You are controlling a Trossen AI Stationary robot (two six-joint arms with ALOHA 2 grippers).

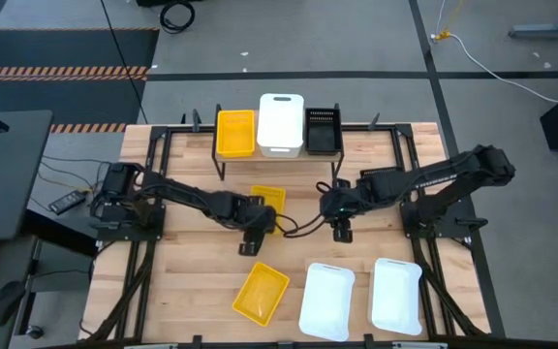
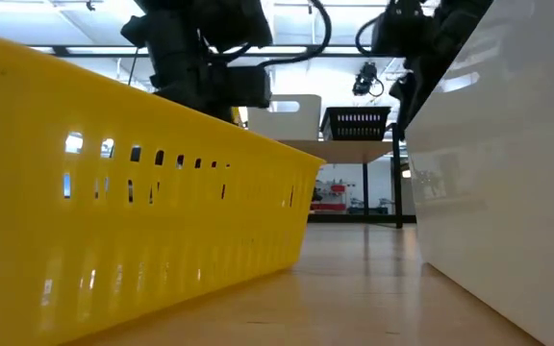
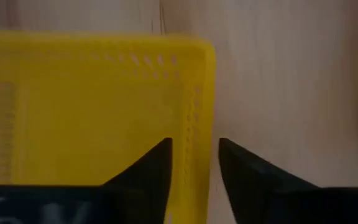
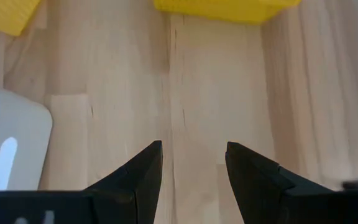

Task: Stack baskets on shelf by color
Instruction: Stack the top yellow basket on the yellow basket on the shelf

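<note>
The shelf (image 1: pixel 279 157) stands at the table's far side and carries a yellow basket (image 1: pixel 235 133), a white basket (image 1: pixel 281 123) and a black basket (image 1: pixel 323 129). A second yellow basket (image 1: pixel 269 202) lies on the table in front of the shelf. My left gripper (image 1: pixel 258 225) is at its near edge and straddles its wall (image 3: pixel 197 118). My right gripper (image 1: pixel 341 225) hovers open over bare wood (image 4: pixel 194 146), right of that basket. Nearer the front lie a third yellow basket (image 1: pixel 262 293) and two white baskets (image 1: pixel 327 301) (image 1: pixel 396 296). My left gripper is closing on the yellow basket's side wall near a corner (image 3: pixel 199 134). One finger (image 3: pixel 157 165) is inside the basket and the other finger (image 3: pixel 241 168) is outside. The fingers come from above, pointing down. The basket appears to rest flat on the table.
In the low view the front yellow basket (image 2: pixel 142 211) and a white basket (image 2: pixel 508 192) fill the foreground, with the shelf (image 2: pixel 354 146) behind. Black cables loop between the two grippers (image 1: pixel 298 228). Bare wood lies between the shelf and the front baskets.
</note>
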